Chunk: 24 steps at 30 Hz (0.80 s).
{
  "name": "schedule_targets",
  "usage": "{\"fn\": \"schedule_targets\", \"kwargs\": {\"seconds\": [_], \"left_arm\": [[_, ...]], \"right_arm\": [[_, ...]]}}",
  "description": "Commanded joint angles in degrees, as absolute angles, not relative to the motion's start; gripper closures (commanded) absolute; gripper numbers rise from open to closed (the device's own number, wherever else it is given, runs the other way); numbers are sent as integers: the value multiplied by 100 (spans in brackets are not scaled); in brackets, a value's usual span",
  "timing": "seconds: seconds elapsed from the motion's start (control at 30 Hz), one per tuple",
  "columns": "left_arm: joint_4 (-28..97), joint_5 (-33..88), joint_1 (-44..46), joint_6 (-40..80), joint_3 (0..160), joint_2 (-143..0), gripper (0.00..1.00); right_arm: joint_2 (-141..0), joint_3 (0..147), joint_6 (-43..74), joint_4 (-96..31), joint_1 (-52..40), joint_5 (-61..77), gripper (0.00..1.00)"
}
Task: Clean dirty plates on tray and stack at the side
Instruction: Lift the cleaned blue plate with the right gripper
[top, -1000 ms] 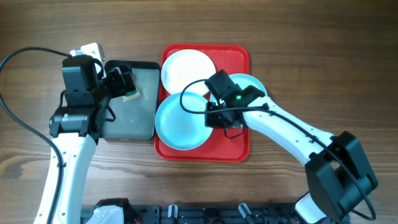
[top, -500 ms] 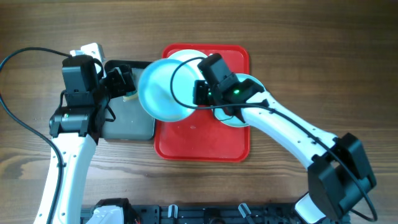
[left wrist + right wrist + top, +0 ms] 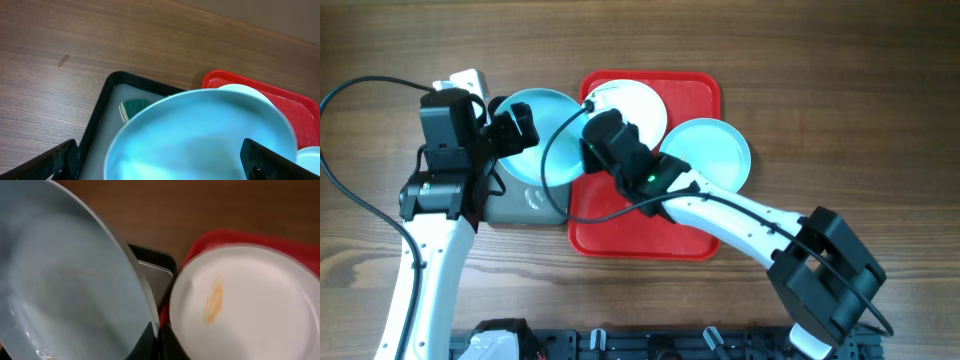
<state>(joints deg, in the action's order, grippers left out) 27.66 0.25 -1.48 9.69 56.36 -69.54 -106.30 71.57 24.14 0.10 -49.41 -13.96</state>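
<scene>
Clock face: read from overhead, with 12 o'clock pointing away from the robot's base.
Red tray (image 3: 650, 235): its near half is lying bare, a glossy moulded plastic with rounded corners and a raised rim.
Second aqua plate (image 3: 715, 150): it is sitting at the tray's 3 o'clock side and overhanging the rim, round, shallow and smooth.
Right end effector (image 3: 585, 138): it is reaching toward 10 o'clock and pinching the rim of the held aqua plate (image 3: 548, 115), jaws closed tight on its edge.
Held plate's place: it is hanging over the grey tray (image 3: 510, 205), at 9 o'clock of the right end effector and clear of the red tray; being round, it is offering no long axis.
Left end effector (image 3: 518, 130): it is standing at the held plate's 9 o'clock edge, jaws spread wide and gripping nothing; this arm is looking nearer for any wiping.
Grey tray: narrow, dark-rimmed, its floor showing dull and matte.
White plate (image 3: 640, 105): it is resting at the red tray's 12 o'clock end, carrying an orange smear (image 3: 214, 302).
Tabletop (image 3: 820, 60): brown wood grain is running beyond.
</scene>
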Motion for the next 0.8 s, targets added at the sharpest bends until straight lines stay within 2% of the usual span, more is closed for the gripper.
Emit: {"fn": "schedule_targets", "kwargs": {"seconds": [0.0, 0.13, 0.43, 0.77], "left_arm": [[2757, -8, -178, 939, 5669, -6954, 0], [2757, -8, -178, 939, 5669, -6954, 0], [2757, -8, -178, 939, 5669, -6954, 0], [2757, -8, -178, 939, 5669, -6954, 0]], "right_arm": [[-10742, 7286, 941, 598, -5019, -1846, 95], [-10742, 7286, -325, 1400, -5019, -1844, 96], [-10742, 7286, -2392, 2574, -5019, -1483, 96], [-10742, 7286, -2727, 3522, -5019, -1367, 96]]}}
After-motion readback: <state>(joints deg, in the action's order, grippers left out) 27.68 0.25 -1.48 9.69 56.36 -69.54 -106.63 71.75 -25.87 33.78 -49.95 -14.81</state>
